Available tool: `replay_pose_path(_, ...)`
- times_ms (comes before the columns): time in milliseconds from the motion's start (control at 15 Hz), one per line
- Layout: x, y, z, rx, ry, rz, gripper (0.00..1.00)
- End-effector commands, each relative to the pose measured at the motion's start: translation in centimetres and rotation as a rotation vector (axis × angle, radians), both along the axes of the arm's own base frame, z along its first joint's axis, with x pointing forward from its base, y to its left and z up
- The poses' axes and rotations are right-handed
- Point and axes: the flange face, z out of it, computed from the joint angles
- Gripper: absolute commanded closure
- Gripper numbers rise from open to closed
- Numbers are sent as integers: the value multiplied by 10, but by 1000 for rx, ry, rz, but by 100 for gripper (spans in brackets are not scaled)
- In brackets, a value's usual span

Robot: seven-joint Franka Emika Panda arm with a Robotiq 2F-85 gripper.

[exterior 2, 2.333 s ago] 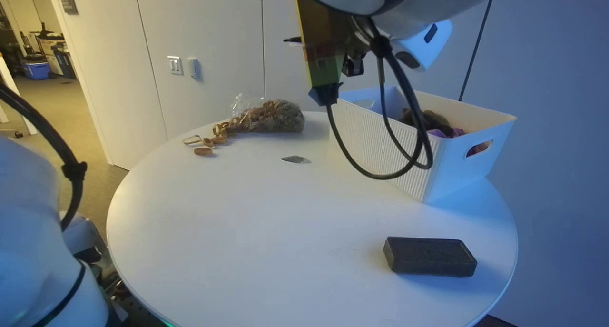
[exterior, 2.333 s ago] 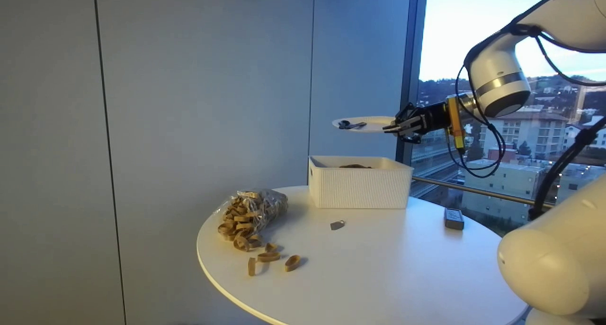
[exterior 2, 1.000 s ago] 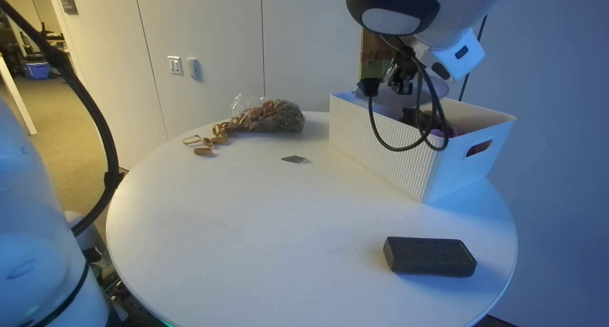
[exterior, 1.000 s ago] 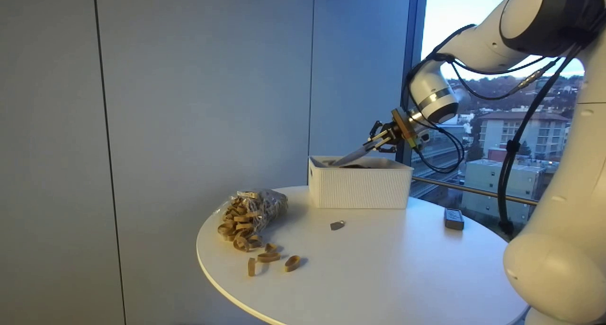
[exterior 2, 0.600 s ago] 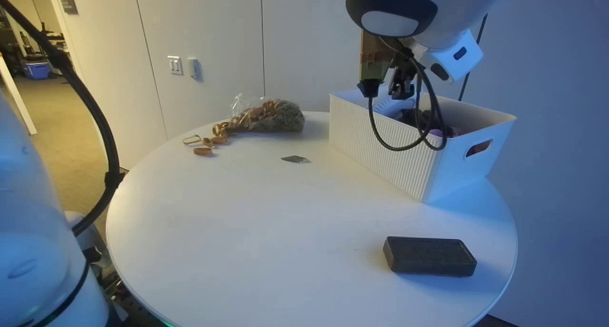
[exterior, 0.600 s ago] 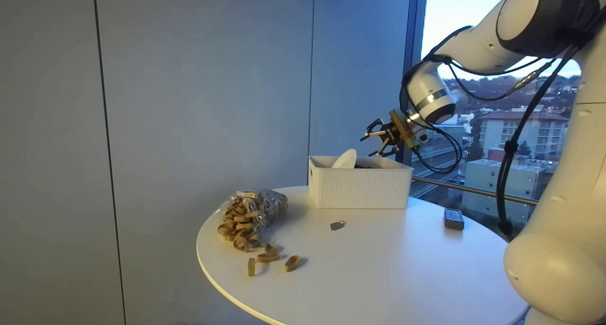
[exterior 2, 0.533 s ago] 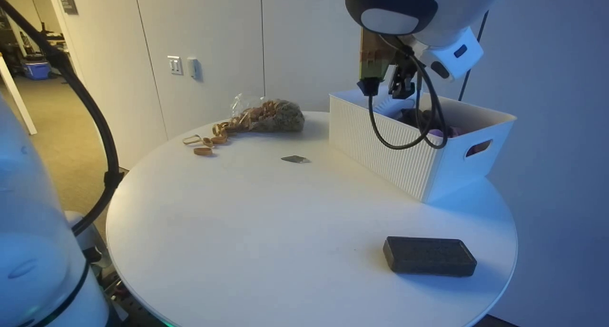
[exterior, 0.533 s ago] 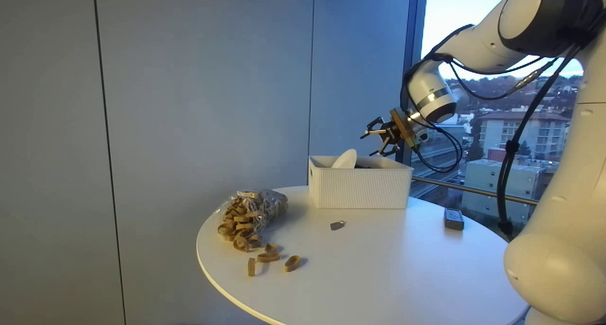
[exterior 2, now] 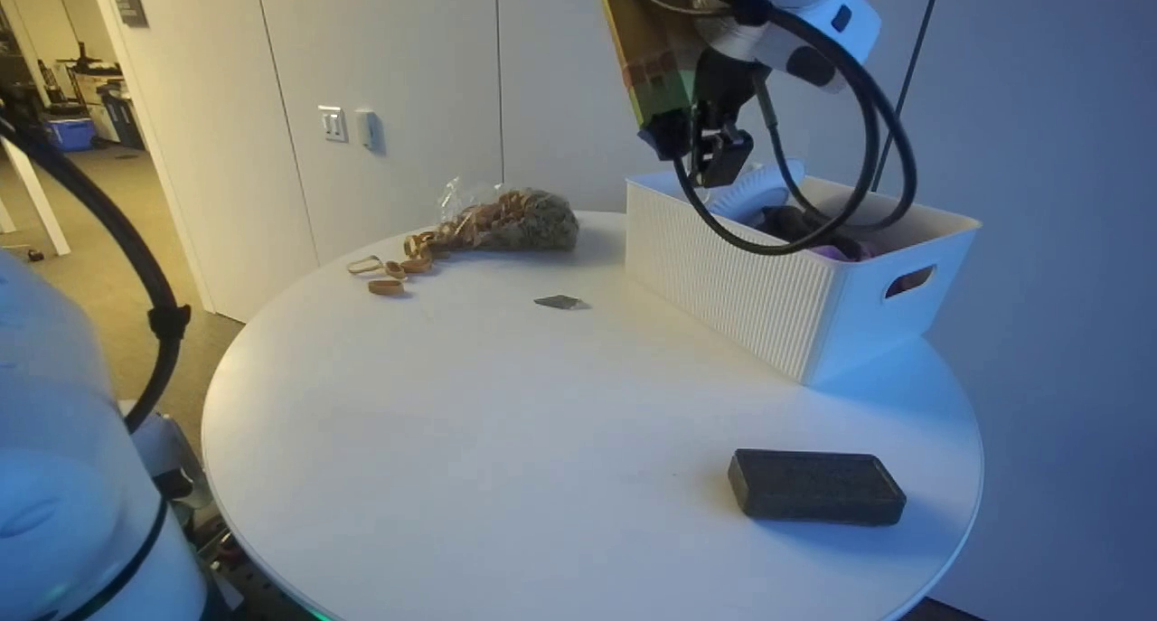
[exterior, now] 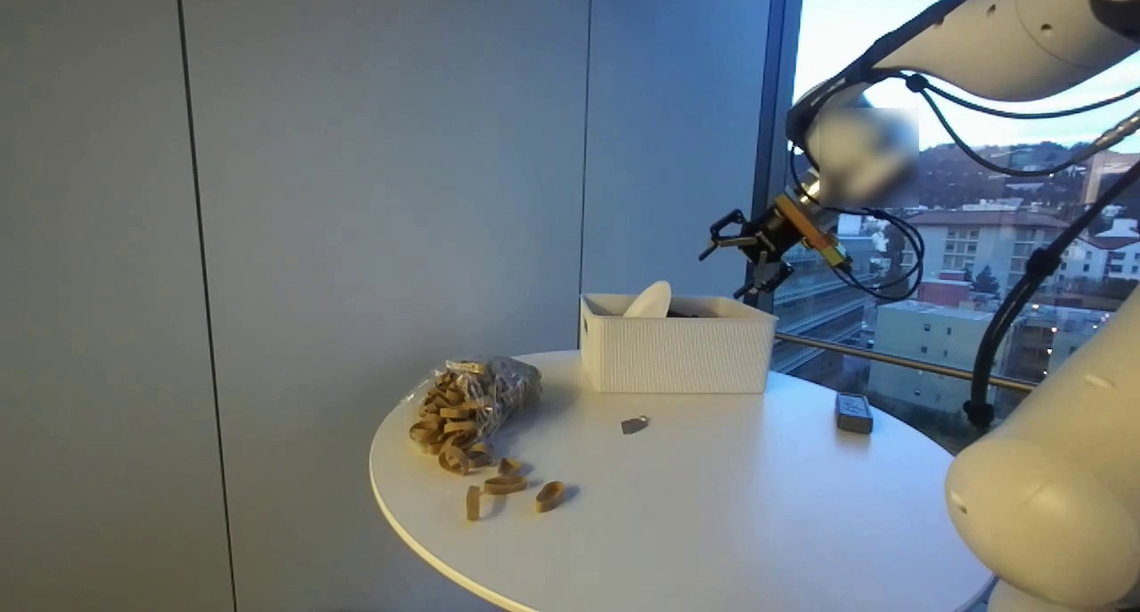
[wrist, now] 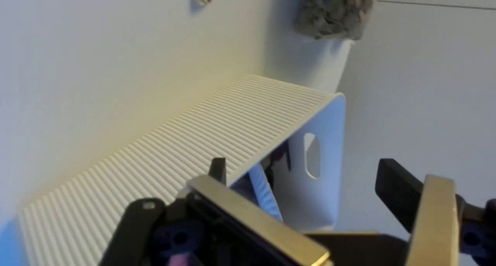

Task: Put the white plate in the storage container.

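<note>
The white plate [exterior: 650, 300] leans steeply inside the storage container [exterior: 681, 354], its upper edge sticking out above the rim. In an exterior view the ribbed edge of the plate [exterior 2: 752, 194] shows at the far end, partly behind a cable. The wrist view shows a narrow strip of the plate [wrist: 265, 188] below the ribbed container wall [wrist: 186, 126]. My gripper [exterior: 723, 274] stands open, above and to one side of the container, apart from the plate. In the wrist view nothing sits between its wide-spread fingers. Most of the plate's lower part is hidden by the walls.
Dark and purple items [exterior 2: 836, 250] lie in the container. A clear bag of tan loops [exterior 2: 529, 221], some spilled, rests near the table's far edge. A small grey piece [exterior: 635, 424] and a dark block [exterior 2: 816, 487] lie on the round white table [exterior 2: 506, 440].
The plate, earlier held level with small dark utensils on it, was tilted into the container and let go. The gripper opened, then drew back; the plate stays leaning.
</note>
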Motion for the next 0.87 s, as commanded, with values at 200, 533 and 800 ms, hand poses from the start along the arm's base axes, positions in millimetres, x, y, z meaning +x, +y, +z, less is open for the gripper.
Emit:
replay_pose_path(200, -88, 74, 0, -355, 242, 96, 0)
replay_pose_path(533, -110, 94, 4, -417, 354, 244, 0)
replay_pose_path(800, -138, 112, 17, -452, 344, 299, 0)
